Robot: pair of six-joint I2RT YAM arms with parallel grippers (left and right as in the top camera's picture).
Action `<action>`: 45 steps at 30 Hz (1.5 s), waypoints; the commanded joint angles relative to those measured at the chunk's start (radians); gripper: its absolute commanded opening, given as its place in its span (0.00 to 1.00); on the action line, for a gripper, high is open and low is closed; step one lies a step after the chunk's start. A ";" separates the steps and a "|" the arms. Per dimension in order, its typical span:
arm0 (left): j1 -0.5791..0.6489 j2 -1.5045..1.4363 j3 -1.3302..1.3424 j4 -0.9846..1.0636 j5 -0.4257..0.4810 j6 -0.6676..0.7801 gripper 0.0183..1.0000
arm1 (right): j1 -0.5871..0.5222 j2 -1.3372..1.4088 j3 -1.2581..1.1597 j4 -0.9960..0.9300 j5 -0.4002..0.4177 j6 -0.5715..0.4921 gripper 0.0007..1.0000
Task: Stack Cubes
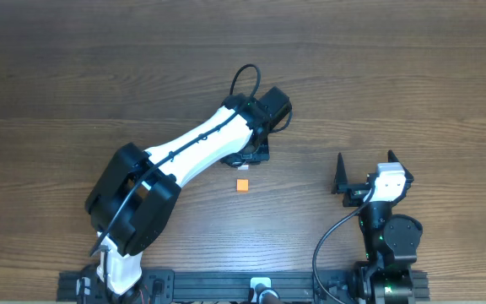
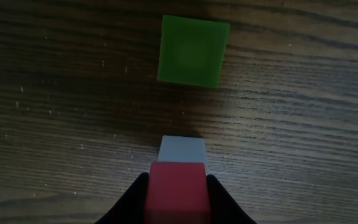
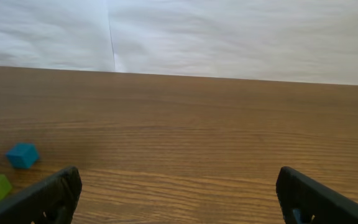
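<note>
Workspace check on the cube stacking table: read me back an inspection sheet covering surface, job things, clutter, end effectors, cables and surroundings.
Surface: wooden table, brown wood grain.
Job's things: red cube in the left end effector; pale cube just past it, contact unclear; green cube farther on, apart.
Clutter: nothing seen.
End effectors: left shut on the red cube; right end effector open and empty, near its base.
Cables: black cable loop at the left arm's wrist; black cable beside the right arm.
Surroundings: white backdrop behind the table.
</note>
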 commanded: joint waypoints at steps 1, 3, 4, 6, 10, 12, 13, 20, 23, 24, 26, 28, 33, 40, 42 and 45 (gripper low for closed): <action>0.005 0.016 0.017 0.008 -0.016 -0.011 0.02 | 0.005 -0.010 -0.005 -0.001 -0.011 -0.004 0.99; 0.005 0.017 0.017 0.010 -0.016 -0.011 0.02 | 0.005 -0.010 -0.005 -0.001 -0.011 -0.004 0.99; 0.005 0.018 0.017 0.011 -0.016 -0.011 0.02 | 0.005 -0.010 -0.005 -0.001 -0.011 -0.004 0.99; 0.005 0.018 0.017 0.011 -0.016 -0.011 0.03 | 0.005 -0.010 -0.005 -0.001 -0.011 -0.004 0.99; 0.005 0.019 0.017 0.011 -0.016 -0.011 0.04 | 0.005 -0.010 -0.005 -0.001 -0.011 -0.004 0.99; 0.005 0.021 0.017 0.010 -0.016 -0.011 0.05 | 0.005 -0.010 -0.005 -0.001 -0.011 -0.004 0.99; 0.005 0.021 0.017 0.010 -0.016 -0.011 0.05 | 0.005 -0.010 -0.005 -0.001 -0.011 -0.004 0.99; 0.005 0.024 0.017 0.010 -0.016 -0.011 0.07 | 0.005 -0.010 -0.005 -0.001 -0.011 -0.004 0.99; 0.005 0.024 0.017 0.010 -0.016 -0.011 0.08 | 0.005 -0.010 -0.005 -0.001 -0.011 -0.004 0.99; 0.005 0.024 0.017 0.010 -0.016 -0.011 0.10 | 0.005 -0.010 -0.005 -0.001 -0.011 -0.004 0.99; 0.005 0.024 0.017 0.010 -0.016 -0.011 0.12 | 0.005 -0.010 -0.005 -0.001 -0.011 -0.004 0.99; 0.005 0.024 0.017 0.010 -0.016 -0.011 0.14 | 0.005 -0.010 -0.005 -0.001 -0.011 -0.004 0.99; 0.005 0.024 0.017 0.010 -0.016 -0.011 0.22 | 0.005 -0.010 -0.005 -0.001 -0.011 -0.004 0.99; 0.005 0.024 0.017 0.010 -0.016 -0.011 0.32 | 0.005 -0.010 -0.005 -0.001 -0.011 -0.004 0.99; 0.005 0.024 0.017 0.010 -0.016 -0.011 0.32 | 0.005 -0.010 -0.005 -0.001 -0.011 -0.004 0.99; 0.005 0.024 0.017 0.010 -0.016 -0.011 0.33 | 0.005 -0.010 -0.005 -0.001 -0.011 -0.005 0.99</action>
